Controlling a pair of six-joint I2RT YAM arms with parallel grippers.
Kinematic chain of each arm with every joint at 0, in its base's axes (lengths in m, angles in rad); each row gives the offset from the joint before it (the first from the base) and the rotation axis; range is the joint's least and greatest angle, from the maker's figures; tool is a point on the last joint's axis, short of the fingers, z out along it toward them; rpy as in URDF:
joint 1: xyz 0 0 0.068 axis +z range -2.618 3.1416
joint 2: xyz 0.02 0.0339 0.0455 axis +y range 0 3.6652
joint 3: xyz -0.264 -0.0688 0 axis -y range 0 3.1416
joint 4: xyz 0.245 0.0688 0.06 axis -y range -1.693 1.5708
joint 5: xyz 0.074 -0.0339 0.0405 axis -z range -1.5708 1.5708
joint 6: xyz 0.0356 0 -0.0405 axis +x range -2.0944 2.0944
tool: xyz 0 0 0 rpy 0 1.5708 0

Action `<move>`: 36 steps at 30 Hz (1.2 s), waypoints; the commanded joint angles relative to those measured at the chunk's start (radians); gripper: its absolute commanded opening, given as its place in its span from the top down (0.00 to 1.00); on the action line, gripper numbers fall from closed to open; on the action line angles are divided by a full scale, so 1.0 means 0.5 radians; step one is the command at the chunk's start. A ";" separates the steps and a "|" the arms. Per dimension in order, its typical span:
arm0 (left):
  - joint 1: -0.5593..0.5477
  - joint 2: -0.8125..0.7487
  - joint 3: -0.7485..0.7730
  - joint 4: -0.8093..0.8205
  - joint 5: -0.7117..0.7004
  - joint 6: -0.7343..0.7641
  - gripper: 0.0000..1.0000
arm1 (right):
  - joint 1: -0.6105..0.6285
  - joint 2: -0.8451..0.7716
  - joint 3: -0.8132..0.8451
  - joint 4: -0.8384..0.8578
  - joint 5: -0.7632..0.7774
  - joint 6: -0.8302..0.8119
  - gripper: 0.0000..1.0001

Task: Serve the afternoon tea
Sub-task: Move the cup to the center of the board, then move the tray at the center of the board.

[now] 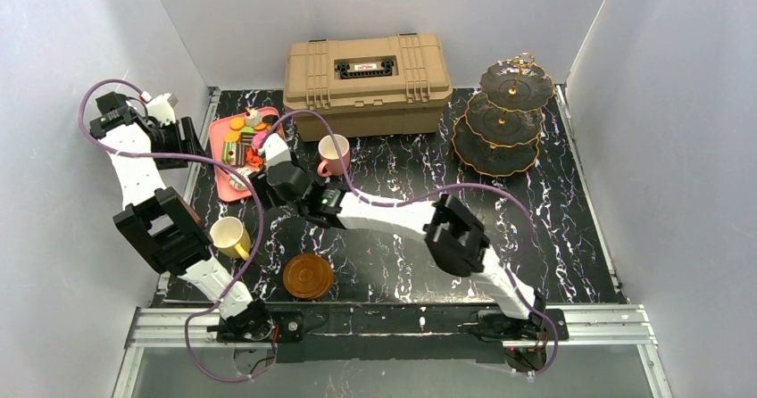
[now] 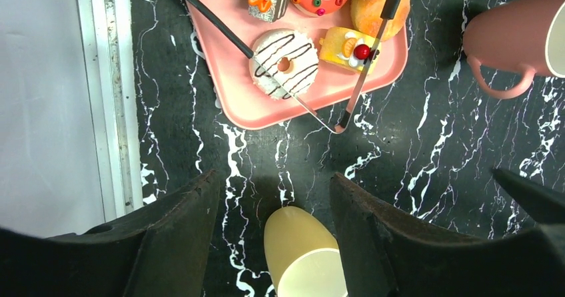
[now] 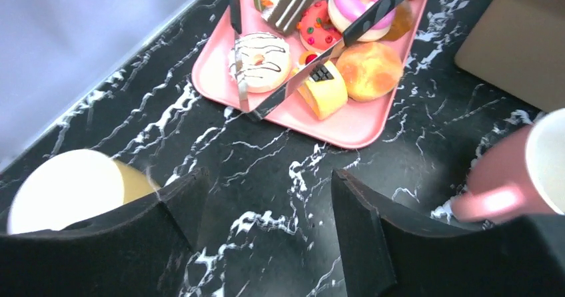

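White walls enclose a black marbled worktop [image 1: 571, 228]. From above, the three-tier stand [image 1: 509, 117] is seen bare at the back right and the pink tray [image 1: 217, 139] at the back left, with the right end effector [image 1: 268, 155] at its near edge.

From the left wrist, the left end effector [image 2: 273, 184] is shown wide open and empty above the yellow cup [image 2: 303, 260].

From the right wrist, that end effector is likewise spread, with nothing held. Tongs [image 3: 360, 24] lie across the pastries [image 3: 370, 70], joined end toward the tray's near edge. Loading is judged unstarted, and a descent onto the tongs is called for.
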 commanded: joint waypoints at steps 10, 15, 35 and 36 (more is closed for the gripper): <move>0.054 -0.078 0.052 -0.103 0.111 -0.010 0.40 | -0.244 0.542 0.560 -0.229 -0.060 0.212 0.30; 0.073 -0.075 0.047 -0.108 0.130 0.015 0.40 | -0.297 0.675 0.639 -0.195 -0.046 0.305 0.30; 0.106 -0.068 0.012 -0.133 0.265 0.068 0.40 | -0.361 0.960 0.781 -0.035 0.094 0.494 0.35; 0.109 -0.066 0.013 -0.134 0.273 0.071 0.40 | -0.367 0.961 0.771 -0.019 0.076 0.523 0.35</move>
